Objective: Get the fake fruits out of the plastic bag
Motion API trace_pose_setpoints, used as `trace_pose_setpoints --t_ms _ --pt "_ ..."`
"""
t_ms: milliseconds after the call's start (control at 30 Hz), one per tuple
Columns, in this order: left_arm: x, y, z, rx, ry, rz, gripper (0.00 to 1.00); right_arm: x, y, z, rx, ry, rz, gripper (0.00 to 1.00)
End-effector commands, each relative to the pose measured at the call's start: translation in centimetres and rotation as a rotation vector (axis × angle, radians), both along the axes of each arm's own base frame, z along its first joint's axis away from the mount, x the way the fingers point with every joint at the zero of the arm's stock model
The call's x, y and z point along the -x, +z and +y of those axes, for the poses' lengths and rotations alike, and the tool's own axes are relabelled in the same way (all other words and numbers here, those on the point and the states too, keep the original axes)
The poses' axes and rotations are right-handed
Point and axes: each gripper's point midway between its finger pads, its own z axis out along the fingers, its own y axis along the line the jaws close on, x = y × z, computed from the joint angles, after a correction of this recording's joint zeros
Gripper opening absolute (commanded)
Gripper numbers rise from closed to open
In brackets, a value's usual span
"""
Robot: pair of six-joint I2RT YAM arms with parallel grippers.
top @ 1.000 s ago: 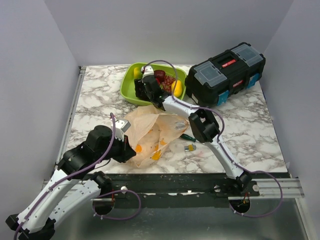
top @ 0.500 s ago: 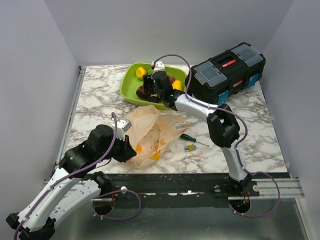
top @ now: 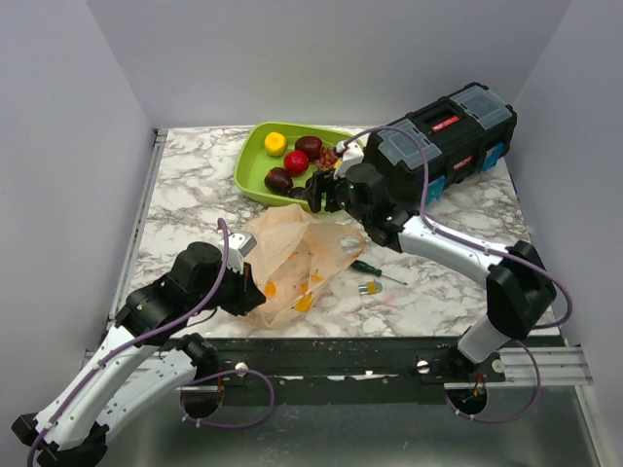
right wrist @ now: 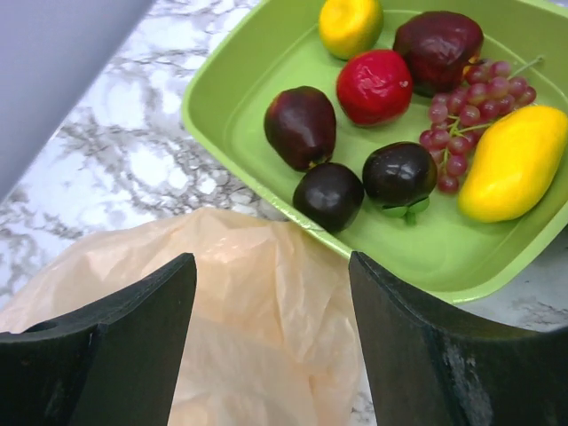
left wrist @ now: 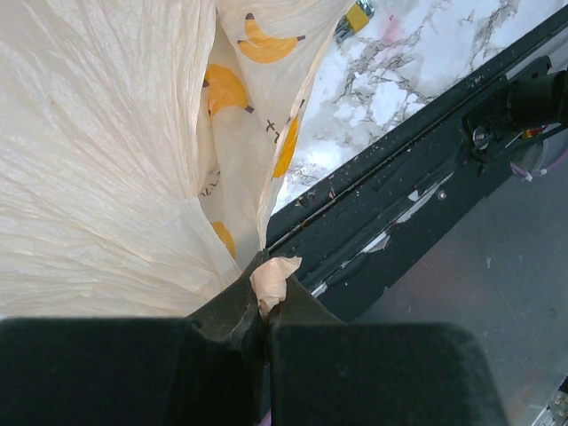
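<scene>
Counting eight fruits (right wrist: 374, 86) in the tray (right wrist: 232, 89); bag (top: 292, 255) looks emptied, I judge; left gripper (left wrist: 264, 311) pinches its edge, right gripper (right wrist: 271, 266) apart, empty

Left hand (left wrist: 263, 311) clamped shut; right hand (right wrist: 271, 297) spread open, empty

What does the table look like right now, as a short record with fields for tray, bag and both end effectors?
tray: lime green, holds eight fake fruits, one a grape bunch
plastic bag: crumpled, against the tray's near rim, contents not visible
left end effector: shut on the plastic bag's edge
right end effector: open, empty, above the bag by the tray
</scene>
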Motion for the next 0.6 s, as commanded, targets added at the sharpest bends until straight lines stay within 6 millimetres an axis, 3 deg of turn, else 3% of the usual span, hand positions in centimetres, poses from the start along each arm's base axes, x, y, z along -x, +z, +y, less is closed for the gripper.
trace_pose_setpoints --t_ms 0,100,233,367,433,567 --pt "0.0 -0.2 0.2 -0.014 0.004 -0.001 0.0 4.0 1.8 -0.1 -0.027 0.115 0.006 0.72" --pt "0.0 -0.1 0.3 -0.013 0.009 -0.008 0.0 7.1 2.9 -0.1 -0.026 0.187 -0.034 0.74" --pt "0.0 0.0 0.4 -0.006 0.011 -0.015 0.0 9.8 1.9 0.0 0.028 0.246 -0.008 0.74" --pt "0.1 0.3 0.4 0.007 0.013 -0.03 0.0 14.3 1.4 1.5 0.076 0.386 -0.073 0.75" --pt "0.1 0.4 0.5 0.008 0.013 -0.031 0.0 16.4 0.7 2.5 0.091 0.461 -0.083 0.75" --pt "0.1 0.4 0.5 0.01 0.013 -0.035 0.0 17.8 -2.1 2.9 0.167 0.451 -0.056 0.75"
